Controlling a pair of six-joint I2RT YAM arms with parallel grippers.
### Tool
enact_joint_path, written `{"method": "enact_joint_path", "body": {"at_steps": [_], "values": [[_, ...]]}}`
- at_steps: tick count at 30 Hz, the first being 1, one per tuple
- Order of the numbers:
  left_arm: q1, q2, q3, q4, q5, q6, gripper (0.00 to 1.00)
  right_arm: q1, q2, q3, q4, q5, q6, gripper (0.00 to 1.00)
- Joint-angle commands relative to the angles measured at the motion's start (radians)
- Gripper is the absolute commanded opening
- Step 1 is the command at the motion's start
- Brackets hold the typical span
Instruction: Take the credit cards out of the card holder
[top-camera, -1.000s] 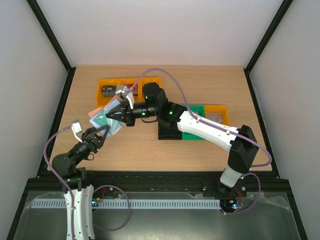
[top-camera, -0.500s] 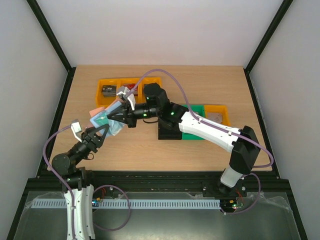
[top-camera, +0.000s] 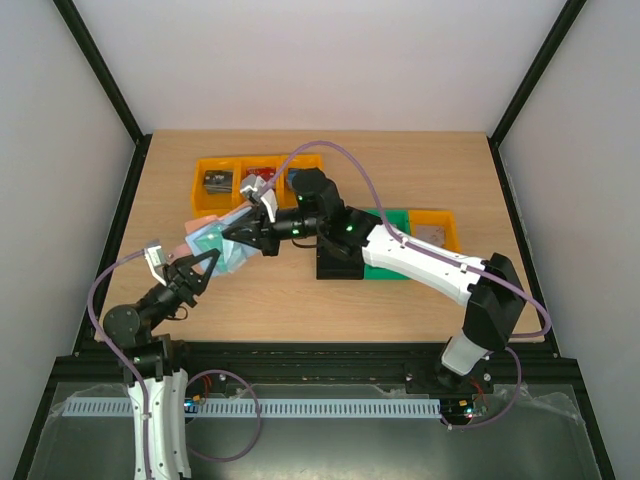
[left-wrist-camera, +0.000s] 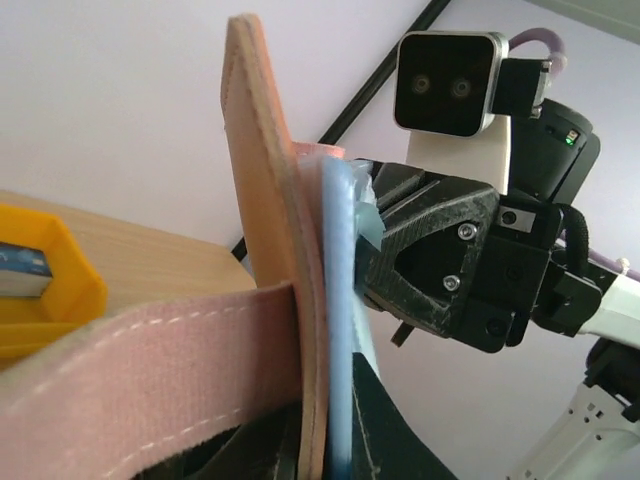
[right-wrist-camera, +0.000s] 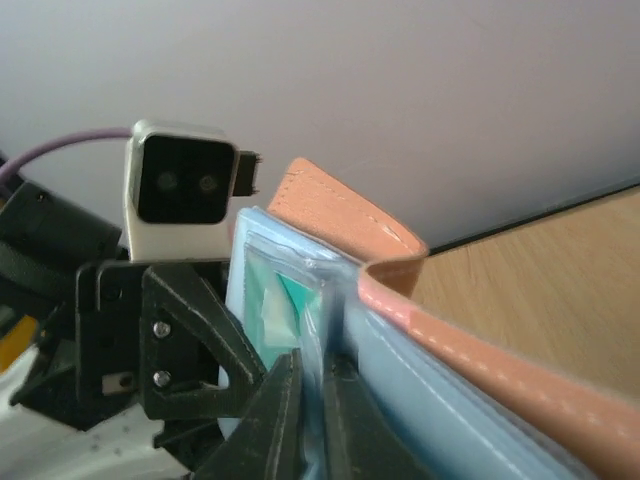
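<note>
The card holder (top-camera: 208, 238) hangs open above the table's left part, held between both arms. Its reddish-brown outside (left-wrist-camera: 262, 190) and pale blue inside (right-wrist-camera: 440, 390) show edge-on in the wrist views. My left gripper (top-camera: 203, 264) is shut on the holder's near lower edge, its dark fingers (left-wrist-camera: 395, 435) pressed against the blue lining. My right gripper (right-wrist-camera: 312, 368) is shut on a clear inner pocket of the holder. A teal credit card (right-wrist-camera: 297, 296) sits inside that pocket, just left of the right fingers (right-wrist-camera: 272, 420). Other cards are hidden.
Yellow bins (top-camera: 217, 166) with small items stand at the back left. A green bin (top-camera: 395, 215) and a yellow bin (top-camera: 440, 222) lie right of centre, next to a black block (top-camera: 335, 266). Black frame posts border the table.
My left gripper has closed onto the holder's lower edge. My right gripper and the holder have shifted slightly to the right.
</note>
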Motion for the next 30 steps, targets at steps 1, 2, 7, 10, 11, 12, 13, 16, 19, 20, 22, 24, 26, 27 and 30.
{"method": "enact_joint_path", "body": {"at_steps": [1, 2, 7, 10, 11, 12, 13, 16, 19, 20, 22, 24, 26, 27, 30], "values": [[0.012, 0.022, 0.068, -0.239, -0.086, 0.209, 0.02, -0.017, -0.041, -0.041, -0.051, 0.076, 0.001, 0.16], [0.011, 0.032, 0.095, -0.331, -0.135, 0.263, 0.02, -0.032, -0.048, -0.053, -0.052, 0.137, 0.022, 0.25], [0.011, 0.153, 0.299, -0.605, -0.479, 0.723, 0.02, -0.085, -0.055, -0.091, -0.136, 0.52, 0.027, 0.38], [0.011, 0.247, 0.424, -0.619, -0.643, 1.116, 0.02, -0.085, -0.048, -0.085, -0.186, 0.516, -0.031, 0.42], [0.01, 0.264, 0.442, -0.625, -0.685, 1.25, 0.03, -0.084, -0.052, -0.092, -0.186, 0.502, -0.043, 0.43], [0.007, 0.284, 0.451, -0.636, -0.738, 1.388, 0.02, -0.083, -0.061, -0.101, -0.178, 0.49, -0.054, 0.43], [0.003, 0.307, 0.454, -0.648, -0.808, 1.505, 0.03, -0.084, -0.07, -0.112, -0.167, 0.474, -0.065, 0.43], [-0.013, 0.382, 0.446, -0.676, -1.041, 1.747, 0.02, -0.077, -0.109, -0.158, -0.106, 0.401, -0.081, 0.42], [-0.021, 0.427, 0.476, -0.734, -1.143, 1.745, 0.02, -0.057, -0.133, -0.189, -0.029, 0.274, -0.082, 0.41], [-0.023, 0.437, 0.493, -0.768, -1.123, 1.72, 0.02, -0.044, -0.132, -0.19, -0.008, 0.236, -0.082, 0.41], [-0.031, 0.455, 0.521, -0.833, -1.073, 1.668, 0.02, -0.009, -0.117, -0.179, 0.038, 0.176, -0.078, 0.41], [-0.038, 0.468, 0.554, -0.891, -0.972, 1.606, 0.02, 0.021, -0.091, -0.16, 0.101, 0.114, -0.044, 0.41], [-0.044, 0.469, 0.603, -0.959, -0.762, 1.535, 0.02, 0.039, -0.053, -0.132, 0.187, 0.042, 0.027, 0.39], [-0.049, 0.468, 0.62, -0.979, -0.666, 1.484, 0.02, 0.039, -0.034, -0.118, 0.234, 0.012, 0.071, 0.37], [-0.062, 0.468, 0.634, -0.948, -0.445, 1.295, 0.02, 0.04, 0.01, -0.07, 0.343, -0.03, 0.163, 0.3]]}}
